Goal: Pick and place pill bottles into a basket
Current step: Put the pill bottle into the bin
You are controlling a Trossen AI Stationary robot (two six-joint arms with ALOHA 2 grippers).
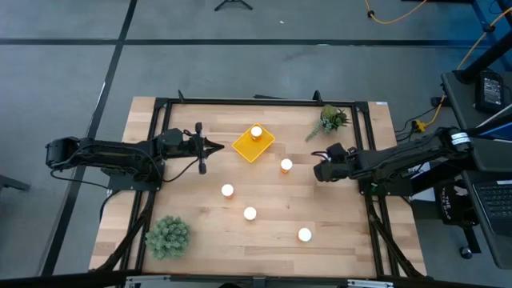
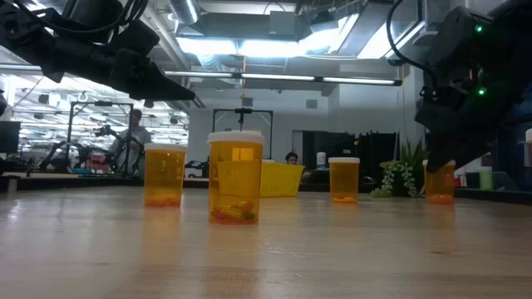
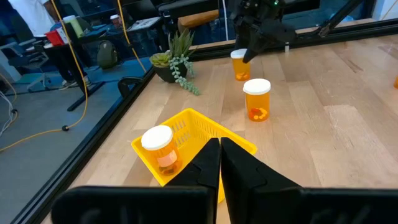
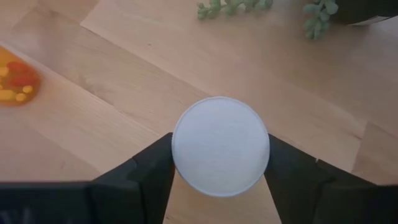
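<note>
The yellow basket (image 1: 248, 147) stands at the table's far middle with one orange, white-capped pill bottle (image 1: 256, 132) upright inside it; both also show in the left wrist view, the basket (image 3: 186, 127) and the bottle (image 3: 158, 148). Several more bottles stand upright on the wood, among them three (image 1: 286, 165) (image 1: 227, 190) (image 1: 250, 213). My left gripper (image 1: 213, 146) is shut and empty, just left of the basket and above the table. My right gripper (image 1: 320, 170) is at the right, shut on another bottle (image 4: 220, 146), which its own body hides in the high view. My right gripper comes from above, pointing down, with one finger (image 4: 146, 171) on each side of the bottle just below its white cap (image 4: 186, 146). The cap hides the places of contact. The bottle (image 2: 440, 183) stands upright and seems to rest on the table.
A small green plant (image 1: 332, 120) stands at the far right, close behind my right gripper. A bushy plant (image 1: 168, 236) is at the near left. A black frame (image 1: 264, 102) runs along the table's edges. One bottle (image 1: 304, 234) stands alone near the front edge.
</note>
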